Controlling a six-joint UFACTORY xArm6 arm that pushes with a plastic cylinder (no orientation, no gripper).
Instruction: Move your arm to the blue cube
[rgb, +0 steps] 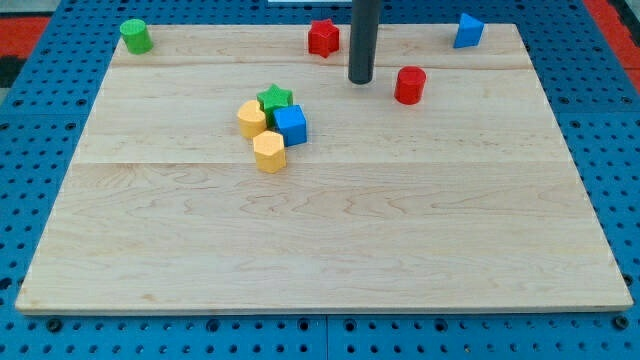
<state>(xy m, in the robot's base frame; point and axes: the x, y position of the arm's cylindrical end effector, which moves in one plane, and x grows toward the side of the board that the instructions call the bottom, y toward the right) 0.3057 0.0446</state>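
Note:
The blue cube (291, 125) lies left of the board's middle, in a tight cluster with a green star (275, 98) above it, a yellow block (251, 118) to its left and a yellow hexagonal block (269, 152) below-left. My tip (361, 80) stands on the board up and to the right of the blue cube, apart from it. It sits between a red star (323, 38) at upper left and a red cylinder (409, 85) to its right, touching neither.
A green cylinder (135, 36) stands at the board's top left corner. A blue block (467, 31) sits near the top right edge. The wooden board (330, 240) rests on a blue perforated table.

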